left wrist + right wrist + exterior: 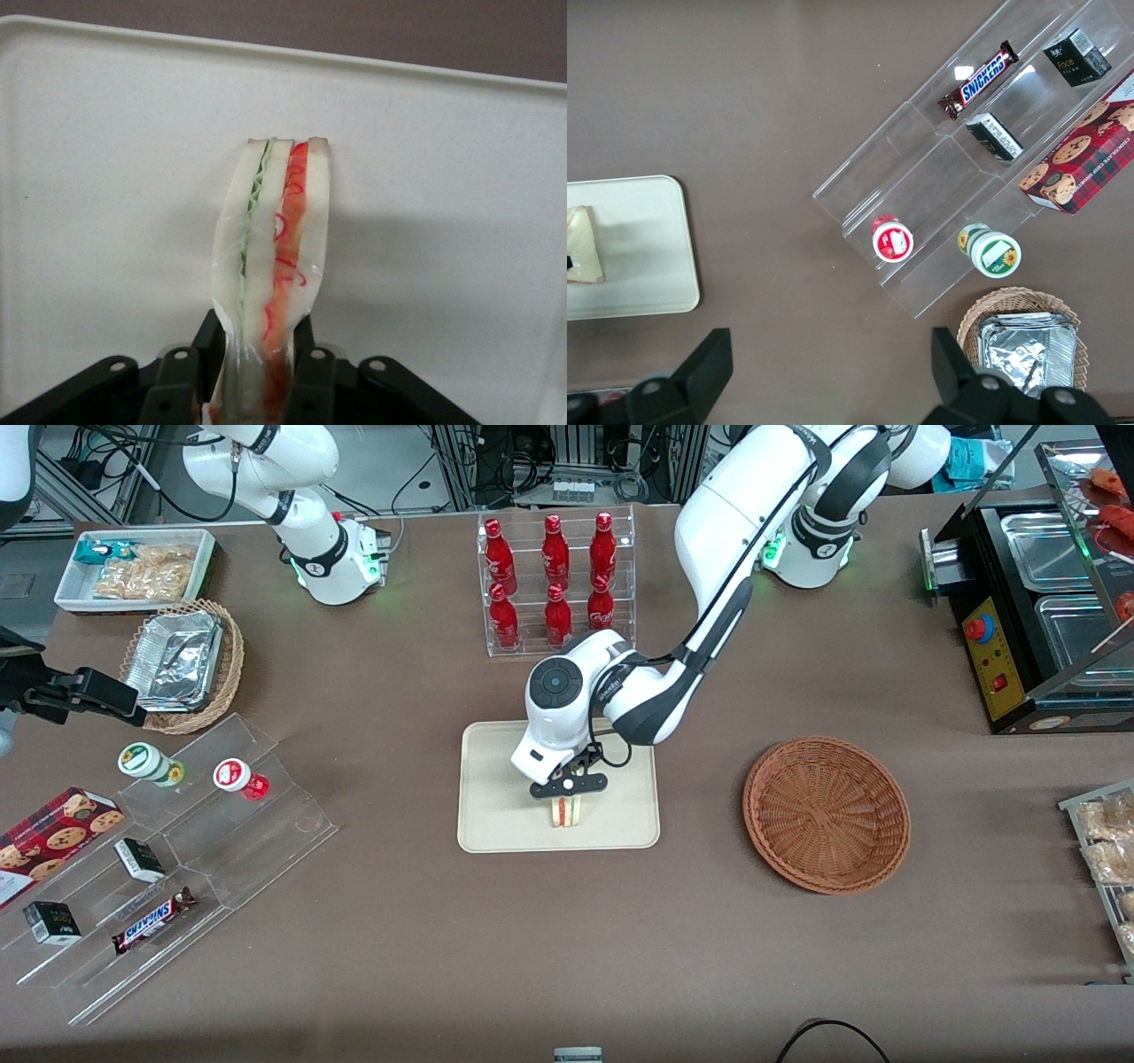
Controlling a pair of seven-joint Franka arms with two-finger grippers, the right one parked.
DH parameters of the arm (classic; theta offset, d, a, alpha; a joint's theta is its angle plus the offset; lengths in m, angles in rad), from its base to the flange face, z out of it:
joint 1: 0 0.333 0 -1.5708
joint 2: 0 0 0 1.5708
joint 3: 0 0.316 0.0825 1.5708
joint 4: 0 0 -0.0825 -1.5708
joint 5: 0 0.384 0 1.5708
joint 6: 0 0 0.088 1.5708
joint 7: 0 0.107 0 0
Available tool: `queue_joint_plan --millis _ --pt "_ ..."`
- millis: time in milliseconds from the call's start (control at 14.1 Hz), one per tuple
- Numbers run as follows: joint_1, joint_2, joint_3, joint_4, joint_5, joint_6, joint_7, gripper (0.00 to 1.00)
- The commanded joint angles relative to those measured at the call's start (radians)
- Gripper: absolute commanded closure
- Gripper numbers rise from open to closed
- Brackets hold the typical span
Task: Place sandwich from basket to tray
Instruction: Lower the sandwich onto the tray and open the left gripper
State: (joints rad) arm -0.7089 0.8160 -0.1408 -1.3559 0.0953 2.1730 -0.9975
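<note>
The sandwich [565, 811] is a pale wedge whose green and red filling shows on its cut edge. It stands upright on the cream tray [496, 815], near the tray's middle. My left gripper [567, 795] reaches down over it, shut on the sandwich. In the left wrist view the black fingers [211, 335] press both bread faces of the sandwich [275, 230], with the tray [106, 177] beneath. The right wrist view catches the sandwich [583, 243] on the tray [647, 257]. The reddish-brown basket [826, 813] lies empty toward the working arm's end.
A clear rack of red bottles [556, 584] stands farther from the front camera than the tray. Toward the parked arm's end are a clear stepped stand with snacks [177, 850], a tan basket of foil containers [182, 664] and a white bin [133, 567]. A black appliance [1036, 602] sits past the basket.
</note>
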Motion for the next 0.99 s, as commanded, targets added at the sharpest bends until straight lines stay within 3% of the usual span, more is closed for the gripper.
queue_joint_plan --millis 0,495,707,919 --pt "-0.011 0.002 0.010 0.043 0.001 -0.009 -0.046 0.00" --pt "0.019 -0.201 0.038 0.029 0.011 -0.238 -0.053 0.00" --pt "0.119 -0.282 0.047 0.015 0.009 -0.386 -0.096 0.00" --pt "0.185 -0.388 0.053 -0.115 0.015 -0.421 -0.011 0.00"
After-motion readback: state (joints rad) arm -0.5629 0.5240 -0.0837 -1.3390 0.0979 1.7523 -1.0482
